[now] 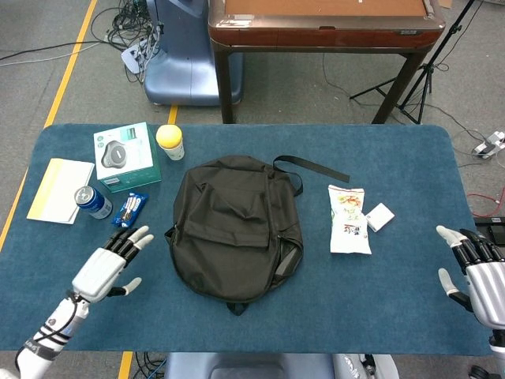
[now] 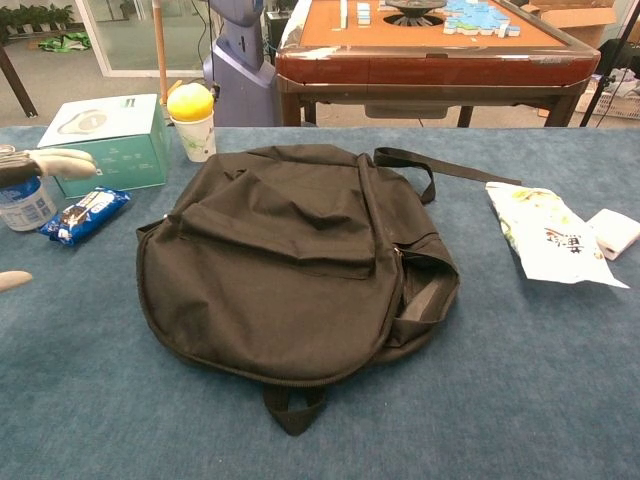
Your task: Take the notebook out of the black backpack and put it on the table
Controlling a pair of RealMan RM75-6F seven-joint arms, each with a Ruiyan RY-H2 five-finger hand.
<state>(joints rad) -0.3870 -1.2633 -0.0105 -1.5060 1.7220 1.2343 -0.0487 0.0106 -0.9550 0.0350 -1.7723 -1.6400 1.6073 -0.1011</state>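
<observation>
The black backpack (image 1: pixel 235 229) (image 2: pixel 290 260) lies flat at the middle of the blue table (image 1: pixel 379 308), its strap trailing to the back right. No notebook shows outside it apart from a pale yellow-edged pad (image 1: pixel 60 189) at the far left. My left hand (image 1: pixel 109 264) hovers open just left of the backpack, fingers spread toward it; its fingertips (image 2: pixel 60 163) enter the chest view at the left edge. My right hand (image 1: pixel 477 270) hangs open at the table's right edge, far from the backpack.
Left of the backpack stand a teal box (image 1: pixel 126 156), a cup with a yellow ball-like thing on top, a blue can (image 1: pixel 93 202) and a blue snack bar (image 1: pixel 130 209). To the right lie a snack bag (image 1: pixel 349 219) and a small white box (image 1: pixel 379 216). A wooden table (image 1: pixel 323 31) stands behind.
</observation>
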